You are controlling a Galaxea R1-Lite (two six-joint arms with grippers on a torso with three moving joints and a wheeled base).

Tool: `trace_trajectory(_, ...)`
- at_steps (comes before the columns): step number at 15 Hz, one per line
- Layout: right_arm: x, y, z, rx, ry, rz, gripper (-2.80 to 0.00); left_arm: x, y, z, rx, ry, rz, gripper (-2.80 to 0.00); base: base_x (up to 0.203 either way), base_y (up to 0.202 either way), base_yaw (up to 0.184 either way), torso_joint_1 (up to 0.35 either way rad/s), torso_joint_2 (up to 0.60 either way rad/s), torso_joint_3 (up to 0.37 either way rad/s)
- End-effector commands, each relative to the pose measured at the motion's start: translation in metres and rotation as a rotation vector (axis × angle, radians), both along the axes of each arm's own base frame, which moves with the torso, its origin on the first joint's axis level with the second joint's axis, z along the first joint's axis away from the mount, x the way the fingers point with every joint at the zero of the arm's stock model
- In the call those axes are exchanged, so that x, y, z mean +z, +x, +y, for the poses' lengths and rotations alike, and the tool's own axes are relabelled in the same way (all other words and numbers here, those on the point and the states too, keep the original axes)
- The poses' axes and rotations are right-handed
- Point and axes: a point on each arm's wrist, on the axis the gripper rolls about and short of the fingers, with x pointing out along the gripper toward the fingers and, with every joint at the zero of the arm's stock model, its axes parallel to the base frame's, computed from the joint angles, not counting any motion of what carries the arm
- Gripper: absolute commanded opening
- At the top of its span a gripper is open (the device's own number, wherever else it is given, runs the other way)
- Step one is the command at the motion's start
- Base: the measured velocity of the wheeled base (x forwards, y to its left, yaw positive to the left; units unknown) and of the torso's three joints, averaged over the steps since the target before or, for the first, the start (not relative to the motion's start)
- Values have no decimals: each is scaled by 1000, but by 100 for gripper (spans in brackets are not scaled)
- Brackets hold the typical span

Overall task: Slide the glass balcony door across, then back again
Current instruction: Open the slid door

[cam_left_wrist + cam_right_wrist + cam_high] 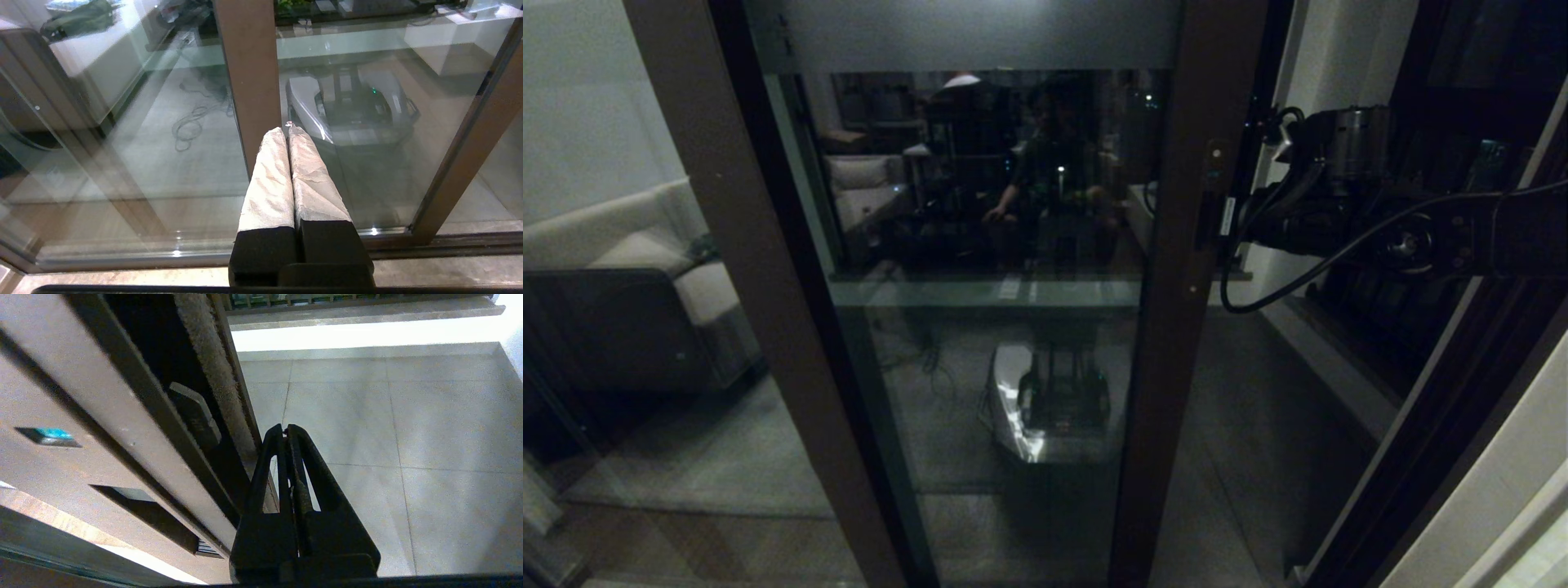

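Note:
The glass balcony door (996, 245) fills the middle of the head view, with a frosted band (964, 33) across its top and dark brown stiles. A slim black handle (1203, 230) sits on its right stile (1188, 327). My right gripper (1245, 233) reaches in from the right and sits against that stile's outer edge, inside the open gap. In the right wrist view the gripper (285, 430) is shut on nothing, beside the door's brush seal (212, 355) and a latch plate (196, 416). My left gripper (288, 130) is shut, low before the glass.
A fixed glass panel (621, 245) on the left shows a sofa. A brown post (249, 81) stands right ahead of the left gripper. Balcony floor tiles (388, 416) lie beyond the open gap. A dark-framed window (1421, 204) and a white wall edge (1503, 490) are on the right.

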Motion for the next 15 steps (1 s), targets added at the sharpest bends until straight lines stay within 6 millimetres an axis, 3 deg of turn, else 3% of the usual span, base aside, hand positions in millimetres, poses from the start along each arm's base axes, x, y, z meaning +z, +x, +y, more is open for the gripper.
trace_trajectory(1, 1, -3, 11, 30, 3, -5, -280, 0, 0, 0, 1, 1, -1, -280, 0, 0, 0, 0, 0, 0)
trace_trajectory(6, 3, -3, 23, 18, 0, -19, -280, 0, 0, 0, 0, 1, 1, -280, 0, 0, 0, 0, 0, 0)
trace_trajectory(15, -11, 2, 48, 55, -9, 2, -280, 0, 0, 0, 0, 1, 1, -280, 0, 0, 0, 0, 0, 0)
